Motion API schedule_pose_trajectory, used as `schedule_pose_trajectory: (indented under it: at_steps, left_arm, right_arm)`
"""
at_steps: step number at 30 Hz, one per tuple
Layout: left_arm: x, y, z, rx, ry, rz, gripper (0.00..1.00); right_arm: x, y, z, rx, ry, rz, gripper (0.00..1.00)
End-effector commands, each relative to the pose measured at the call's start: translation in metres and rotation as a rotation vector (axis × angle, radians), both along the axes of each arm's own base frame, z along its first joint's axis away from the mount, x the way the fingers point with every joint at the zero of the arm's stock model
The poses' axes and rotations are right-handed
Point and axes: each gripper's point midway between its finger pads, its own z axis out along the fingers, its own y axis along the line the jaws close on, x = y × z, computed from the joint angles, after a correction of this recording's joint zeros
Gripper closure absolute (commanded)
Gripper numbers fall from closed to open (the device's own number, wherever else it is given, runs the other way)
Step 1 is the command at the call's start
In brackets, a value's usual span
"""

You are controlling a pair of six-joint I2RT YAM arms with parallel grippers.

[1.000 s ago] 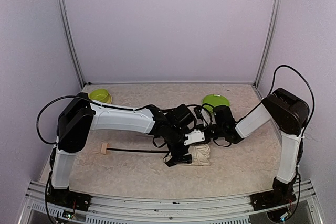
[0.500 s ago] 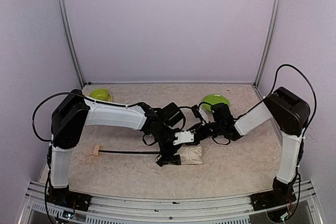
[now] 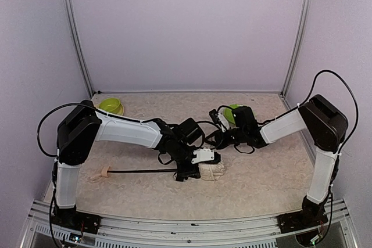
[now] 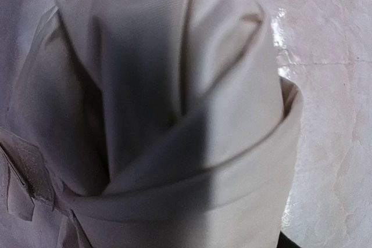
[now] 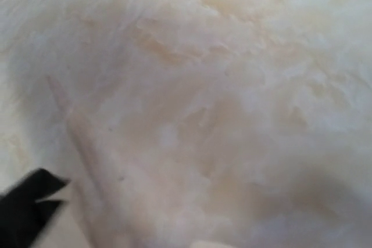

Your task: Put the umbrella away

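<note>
the umbrella (image 3: 214, 171) lies near the tabletop's (image 3: 261, 184) front edge, its canopy (image 4: 174, 114) gathered in a bundle and its shaft (image 3: 145, 171) not yet collapsed, pointing toward the left edge. the left gripper (image 3: 193, 172) sits at the canopy, but i cannot tell its opening. the right gripper (image 3: 218, 139) is closed, seemingly empty.

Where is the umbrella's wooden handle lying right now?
In the top view, the wooden handle lies front-left, just right of the left arm, at the end of the black shaft opposite the bundled canopy.
</note>
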Motion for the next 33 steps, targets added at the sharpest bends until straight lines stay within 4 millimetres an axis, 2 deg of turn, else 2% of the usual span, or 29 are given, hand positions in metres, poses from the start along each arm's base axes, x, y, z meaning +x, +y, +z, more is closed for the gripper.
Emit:
schedule_pose_trajectory:
  at_steps: [1, 2, 6, 9, 12, 14, 16, 19, 22, 25, 28, 33]
  left_arm:
    - [-0.039, 0.068, -0.074, 0.306, 0.105, -0.003, 0.67]
    - [-0.038, 0.070, -0.073, 0.306, 0.096, -0.002, 0.70]
    - [-0.035, 0.067, -0.066, 0.276, 0.056, -0.001, 1.00]
    - [-0.032, 0.060, -0.053, 0.228, 0.005, 0.002, 1.00]
    - [-0.021, 0.043, -0.015, 0.095, -0.078, 0.029, 1.00]
    - [-0.016, 0.033, 0.018, -0.008, -0.134, 0.036, 1.00]
    - [-0.018, 0.028, 0.045, -0.079, -0.135, 0.031, 1.00]
    - [-0.031, 0.025, 0.067, -0.137, -0.018, 0.033, 1.00]
    - [-0.047, 0.028, 0.073, -0.125, 0.085, 0.046, 1.00]
    - [-0.056, 0.029, 0.087, -0.140, 0.145, 0.045, 1.00]
    - [-0.054, 0.025, 0.114, -0.170, 0.147, 0.059, 1.00]
    - [-0.045, 0.020, 0.166, -0.256, 0.100, 0.058, 1.00]
  right_arm:
    - [0.014, -0.001, 0.034, -0.007, -0.090, -0.020, 1.00]
    - [0.014, -0.001, 0.036, -0.007, -0.093, -0.020, 1.00]
    - [0.016, 0.000, 0.052, 0.001, -0.116, -0.016, 1.00]
    - [0.018, 0.001, 0.061, 0.011, -0.123, -0.002, 1.00]
    - [0.023, -0.004, 0.067, 0.026, -0.112, -0.004, 1.00]
    - [0.022, -0.010, 0.062, 0.018, -0.083, -0.004, 1.00]
    - [0.013, -0.015, 0.051, -0.001, -0.032, 0.011, 0.98]
    - [-0.015, -0.023, 0.029, 0.007, 0.072, 0.033, 0.78]
    - [-0.036, -0.037, 0.023, 0.017, 0.126, 0.001, 0.65]
    - [-0.041, -0.054, 0.030, 0.013, 0.143, -0.035, 0.53]
    - [-0.040, -0.067, 0.046, -0.019, 0.090, -0.043, 0.50]
    - [-0.059, -0.062, 0.079, 0.011, -0.097, 0.106, 0.45]
